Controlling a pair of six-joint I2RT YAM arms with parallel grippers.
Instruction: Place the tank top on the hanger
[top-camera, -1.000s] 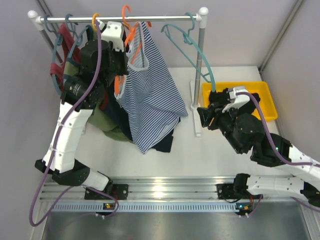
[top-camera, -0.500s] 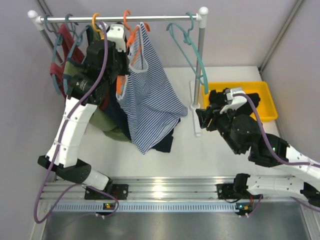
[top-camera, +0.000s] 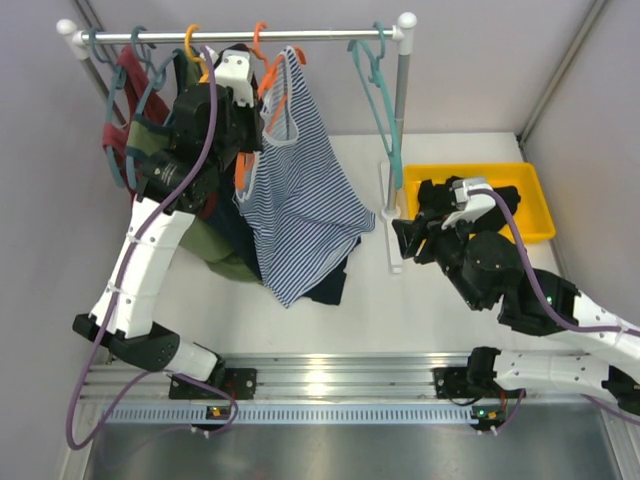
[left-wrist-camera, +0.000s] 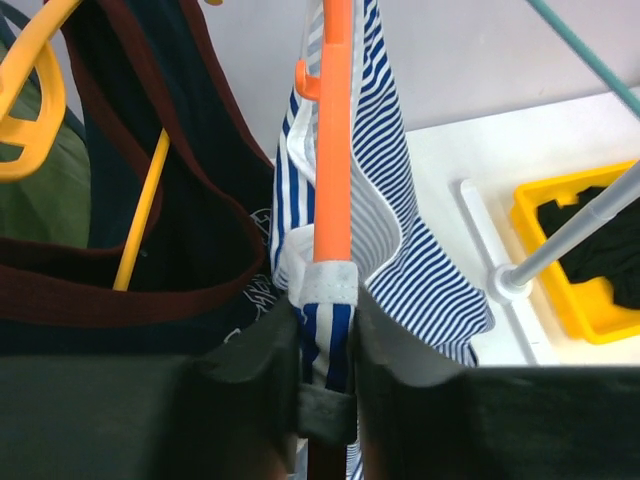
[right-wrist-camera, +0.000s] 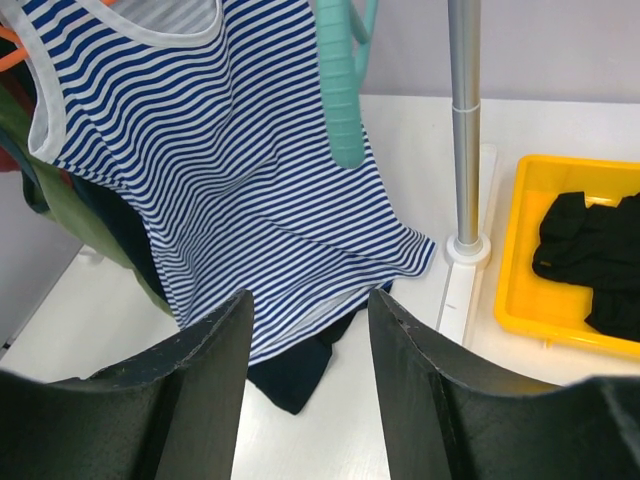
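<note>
The thin bright orange plastic hanger (top-camera: 270, 76) has slid a little way along the white metal rail (top-camera: 320, 36), toward the end with the post. Its hook stuck up above the rail before. Now it is lower and looks to sit over the rail. The left gripper (left-wrist-camera: 327, 322), which pinches this hanger, has moved down a little. The teal plastic hanger (top-camera: 386, 110) has swung round under the rail. It was spread wide before, and now it hangs edge-on, close by the rail's post.
</note>
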